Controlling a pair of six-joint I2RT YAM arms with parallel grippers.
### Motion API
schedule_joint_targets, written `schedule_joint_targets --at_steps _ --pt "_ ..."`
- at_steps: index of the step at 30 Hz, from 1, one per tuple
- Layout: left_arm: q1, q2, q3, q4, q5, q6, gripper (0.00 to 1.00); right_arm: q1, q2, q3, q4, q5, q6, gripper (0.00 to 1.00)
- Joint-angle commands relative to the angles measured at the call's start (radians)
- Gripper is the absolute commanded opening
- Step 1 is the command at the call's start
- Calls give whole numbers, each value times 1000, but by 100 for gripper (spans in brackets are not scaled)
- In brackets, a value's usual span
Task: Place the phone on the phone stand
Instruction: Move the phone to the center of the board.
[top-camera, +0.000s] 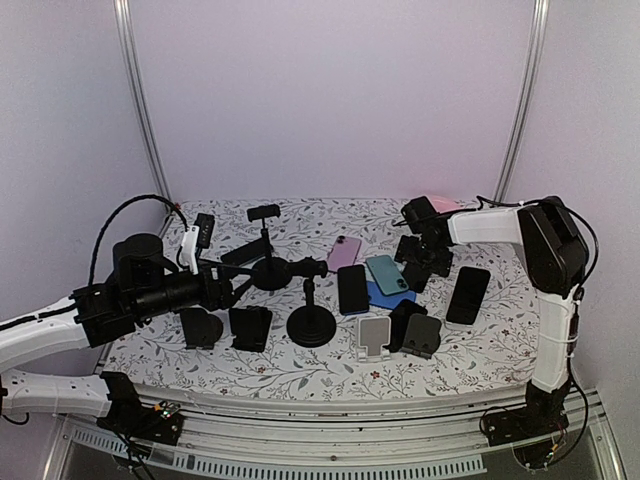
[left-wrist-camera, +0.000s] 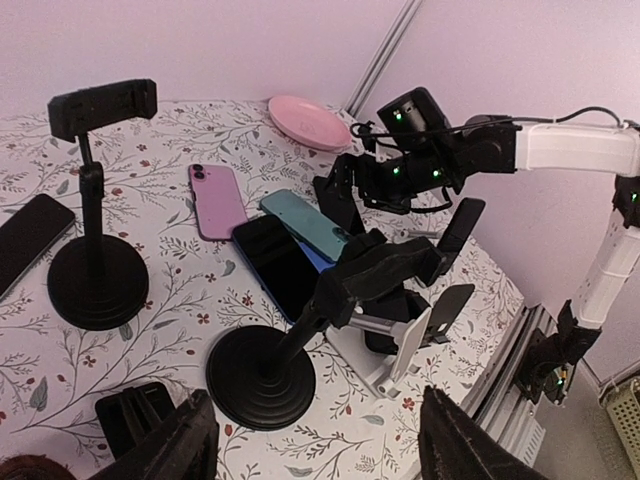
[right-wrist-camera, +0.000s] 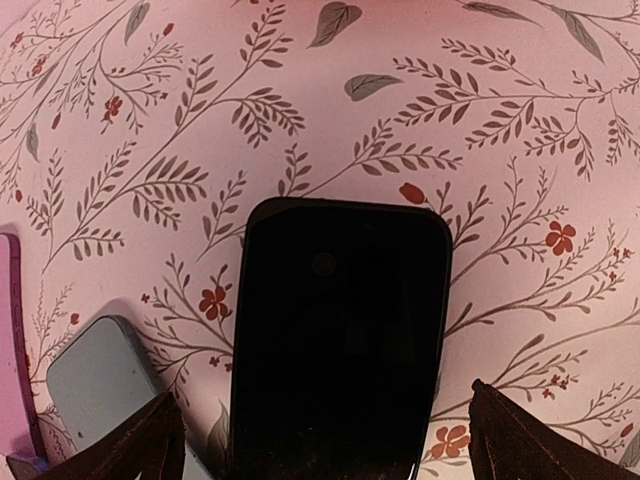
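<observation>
- Two claws, the right spread wide, the left part open, both empty: the right claw (right-wrist-camera: 325, 450) hangs over the black phone (right-wrist-camera: 340, 330), and the left claw (left-wrist-camera: 320, 455) faces the phone stand (left-wrist-camera: 265, 375).
- The black phone lies flat on the counter (right-wrist-camera: 400, 100); it looks stiff and glassy, likely slick and breakable.
- You would do best to pinch its long edges, never the screen.

Black phone (right-wrist-camera: 340, 340), dark screen up, flat on floral table (right-wrist-camera: 400, 100), white phone stand (top-camera: 375, 337) upright near front edge

walls (top-camera: 330, 90): plain pale lilac | corner posts (top-camera: 142, 100): bare metal — two | table (top-camera: 300, 375): white cloth, leaf-and-flower print | front rail (top-camera: 330, 440): aluminium | light: soft, even
</observation>
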Motion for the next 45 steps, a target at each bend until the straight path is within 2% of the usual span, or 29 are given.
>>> schedule_joint_targets --at_steps 1,10,17,28,37,45 --pt "19 -4 0 16 7 -4 69 -33 41 47 -10 -16 -10 99" --pt "20 -10 7 5 6 -17 69 -44 153 166 -86 27 -84 100" --pt "20 -7 5 8 6 -33 68 -44 189 180 -87 -14 -96 98" --pt "20 25 27 10 16 -46 67 -6 188 177 -33 -54 -151 81" --pt "2 44 -31 109 78 -122 66 9 148 196 -10 -76 -227 58" --pt "-81 71 -47 180 38 -149 66 19 36 194 6 -35 -259 54"
